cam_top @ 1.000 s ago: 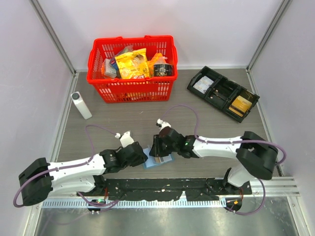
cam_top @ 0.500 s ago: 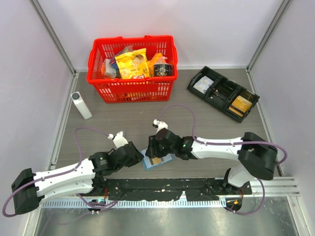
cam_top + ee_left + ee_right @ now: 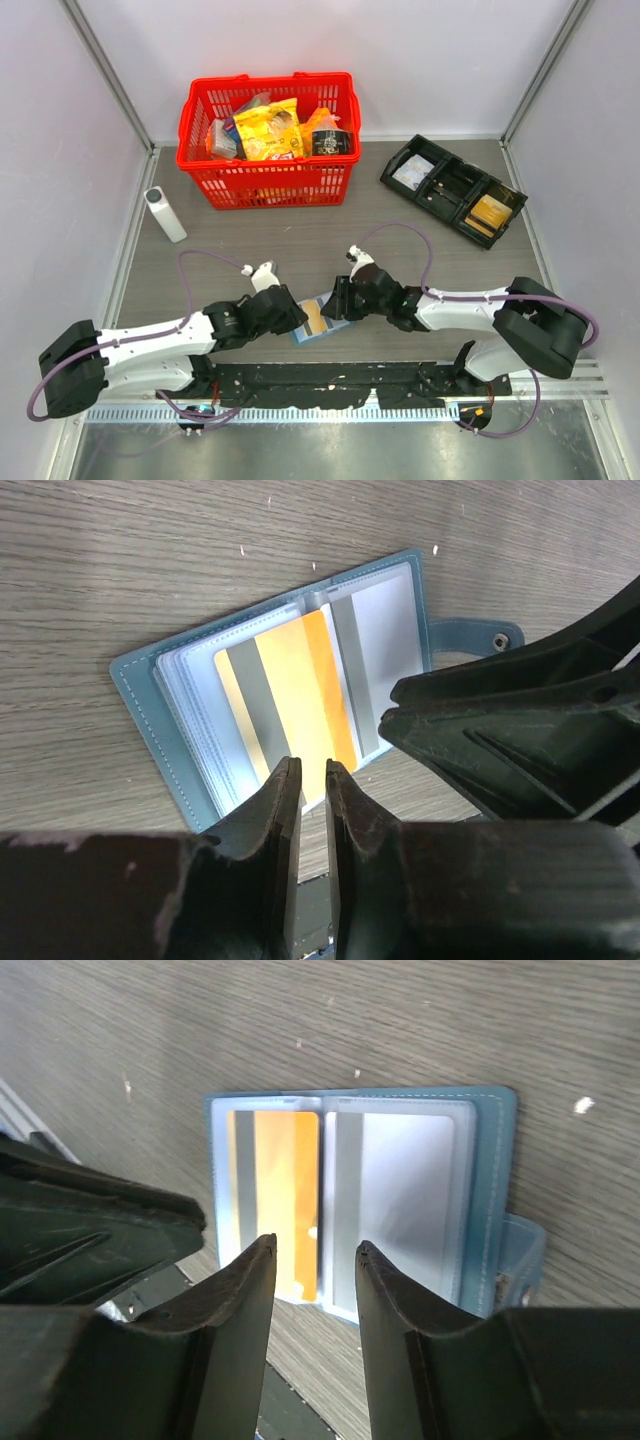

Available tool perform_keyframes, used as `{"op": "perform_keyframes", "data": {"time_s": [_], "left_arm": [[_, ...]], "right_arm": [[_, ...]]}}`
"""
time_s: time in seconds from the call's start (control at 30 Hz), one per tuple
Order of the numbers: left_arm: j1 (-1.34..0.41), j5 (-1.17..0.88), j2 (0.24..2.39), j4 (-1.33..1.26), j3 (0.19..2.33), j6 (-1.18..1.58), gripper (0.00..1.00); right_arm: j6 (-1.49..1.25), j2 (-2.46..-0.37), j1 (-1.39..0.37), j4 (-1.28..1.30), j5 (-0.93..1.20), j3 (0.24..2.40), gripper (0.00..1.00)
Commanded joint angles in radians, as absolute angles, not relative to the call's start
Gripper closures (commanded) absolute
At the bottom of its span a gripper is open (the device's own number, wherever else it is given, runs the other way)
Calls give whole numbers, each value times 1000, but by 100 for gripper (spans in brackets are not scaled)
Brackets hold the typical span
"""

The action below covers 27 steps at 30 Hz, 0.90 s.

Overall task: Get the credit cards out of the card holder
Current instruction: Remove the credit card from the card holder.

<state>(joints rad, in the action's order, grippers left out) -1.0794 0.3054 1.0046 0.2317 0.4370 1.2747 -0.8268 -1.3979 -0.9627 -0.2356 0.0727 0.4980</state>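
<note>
Since half a second ago the right gripper [image 3: 337,300] has drawn back toward the right of the top view. It no longer covers the card holder [image 3: 145,700] and now sits at that wallet's right edge. The left gripper [image 3: 312,772] has pushed in from the left to the wallet's left edge, and its arm's elbow has swung up from the lower left corner. The wallet itself has not shifted. It lies open and flat on the grey wood-grain table [image 3: 150,540], low in the middle of the top view between the two grippers.

From above, both grippers overlap the wallet's ends, so only its middle strip and a patch of orange show. In the left wrist view, one credit card [image 3: 295,680], orange-gold with grey stripes, lies on the left page. Its lower edge meets the left fingertips, which stand only a narrow slit apart. I cannot tell whether they pinch the card or merely sit above it. The right page shows a grey stripe and a pale face behind cloudy plastic: it is a second card. The wallet's snap tab [image 3: 478,638] is partly hidden behind the dark bulk of the right gripper.

In its own wrist view the right gripper's fingers are spread fairly wide and hold nothing, framing the wallet's fold. The left gripper fills that view's lower left.
</note>
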Motion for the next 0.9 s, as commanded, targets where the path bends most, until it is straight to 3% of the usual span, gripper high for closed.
{"op": "perform_keyframes", "data": {"time_s": [0.0,0.53,0.73,0.87], "left_arm": [[-1068,301,1041,150,430,1279,82],[-1046,291,1043,127,284,1402,86],[-1043,288,1043,123,279,1405,86],[-1040,288,1045,123,281,1405,86]], "right_arm": [[-844,-1399,-951,-397,144,482,58],[-890,-1531,-914,-558,278,453,61],[-899,-1552,-911,-587,290,448,68],[-910,-1549,-896,-624,304,428,80]]}}
